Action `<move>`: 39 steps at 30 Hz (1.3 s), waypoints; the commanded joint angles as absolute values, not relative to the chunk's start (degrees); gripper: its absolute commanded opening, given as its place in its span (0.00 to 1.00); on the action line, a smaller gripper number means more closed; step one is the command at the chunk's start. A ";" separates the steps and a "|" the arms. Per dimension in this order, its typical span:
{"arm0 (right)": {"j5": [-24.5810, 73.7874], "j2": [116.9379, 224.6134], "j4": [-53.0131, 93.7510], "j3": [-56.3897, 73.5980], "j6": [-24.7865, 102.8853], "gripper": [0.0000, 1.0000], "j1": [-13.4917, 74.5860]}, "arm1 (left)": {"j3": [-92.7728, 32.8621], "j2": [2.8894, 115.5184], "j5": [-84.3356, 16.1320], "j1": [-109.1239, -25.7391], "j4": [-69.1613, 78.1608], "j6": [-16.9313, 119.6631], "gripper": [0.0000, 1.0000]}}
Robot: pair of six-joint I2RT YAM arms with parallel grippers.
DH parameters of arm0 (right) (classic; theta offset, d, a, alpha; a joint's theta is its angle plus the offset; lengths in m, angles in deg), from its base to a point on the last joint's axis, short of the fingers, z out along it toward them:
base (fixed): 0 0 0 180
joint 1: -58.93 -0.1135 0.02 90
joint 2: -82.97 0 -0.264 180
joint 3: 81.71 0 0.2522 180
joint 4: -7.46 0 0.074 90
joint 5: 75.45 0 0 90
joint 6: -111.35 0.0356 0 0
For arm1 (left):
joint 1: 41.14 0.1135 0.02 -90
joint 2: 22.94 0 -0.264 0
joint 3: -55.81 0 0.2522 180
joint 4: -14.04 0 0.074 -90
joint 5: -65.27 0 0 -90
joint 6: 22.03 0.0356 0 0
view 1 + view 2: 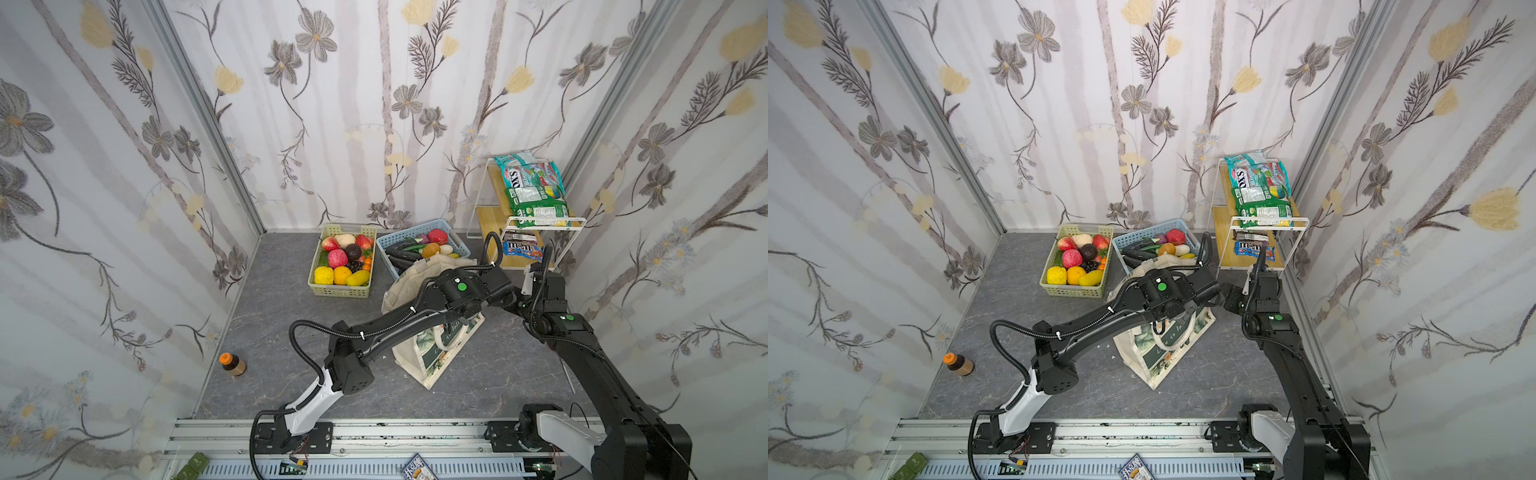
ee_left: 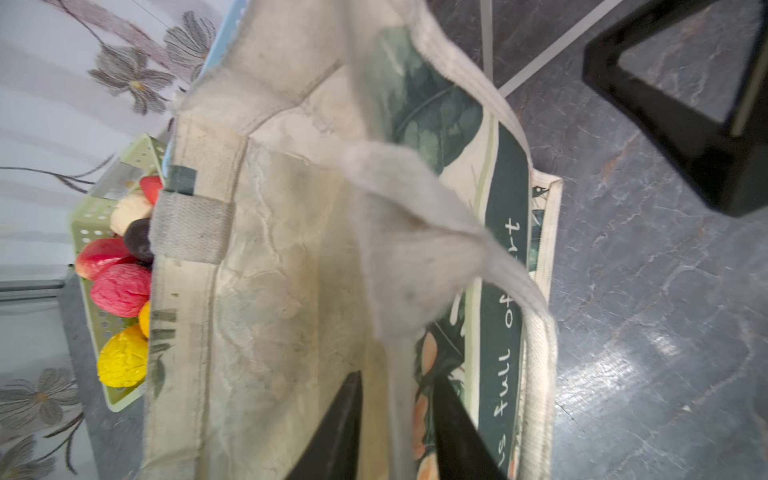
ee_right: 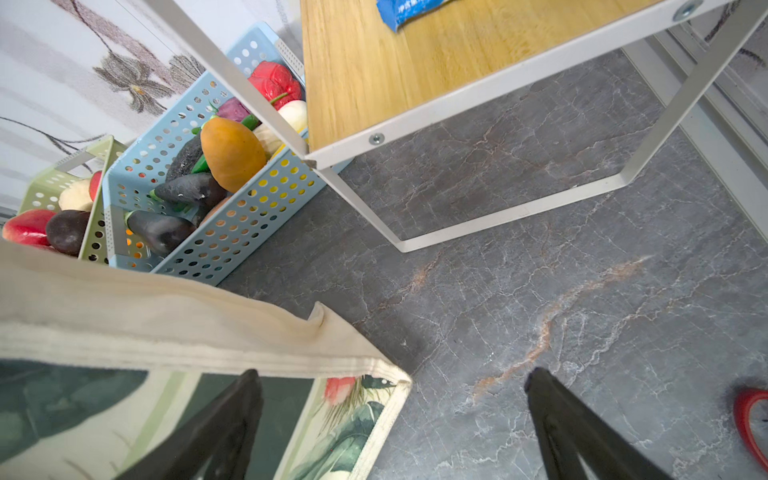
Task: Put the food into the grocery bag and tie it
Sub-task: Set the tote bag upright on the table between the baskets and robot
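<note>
Grocery bag [image 1: 432, 353] upright; left gripper [image 2: 397, 376] over its mouth, jaws partly apart with strap cloth between them, right gripper [image 3: 393, 374] spread wide and empty at its corner. Just behind the bag, toy fruits [image 1: 337, 258] fill a green basket [image 1: 338, 294] and vegetables [image 1: 430, 249] a blue basket [image 1: 460, 246]. Farther behind, snack packets [image 1: 536, 195] lie on a rack [image 1: 490, 220].

The grey marbled tabletop [image 1: 282, 324] carries a green basket [image 1: 338, 291], blue basket [image 3: 232, 224], grocery bag [image 1: 432, 357], white rack [image 3: 395, 75] and orange-capped bottle [image 1: 233, 365].
</note>
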State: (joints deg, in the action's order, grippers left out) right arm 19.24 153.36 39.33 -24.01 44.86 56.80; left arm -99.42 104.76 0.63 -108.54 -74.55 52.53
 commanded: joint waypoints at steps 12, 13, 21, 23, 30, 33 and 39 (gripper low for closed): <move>24.49 155.28 33.77 -29.13 46.03 0.97 56.82 | -94.31 92.35 -18.57 -102.40 -61.78 49.55 0.75; 25.04 155.44 33.24 -29.50 46.25 0.97 56.82 | -94.19 91.78 -17.23 -101.77 -61.94 49.81 0.74; 27.25 157.13 28.74 -31.89 48.37 0.96 56.02 | -91.84 91.82 -9.55 -95.20 -66.31 54.80 0.72; 27.28 157.65 28.29 -32.08 48.59 0.96 55.84 | -90.58 92.38 -7.78 -94.53 -66.79 55.21 0.72; 27.30 159.53 26.37 -32.48 49.28 0.96 54.29 | -84.61 92.42 -5.44 -91.76 -66.15 55.49 0.73; 27.15 159.92 25.40 -32.73 49.61 0.96 53.26 | -82.18 91.58 -9.38 -89.92 -65.27 55.40 0.72; 25.45 161.38 21.92 -33.49 51.10 0.95 49.36 | -70.54 86.47 -21.49 -86.71 -56.34 52.89 0.69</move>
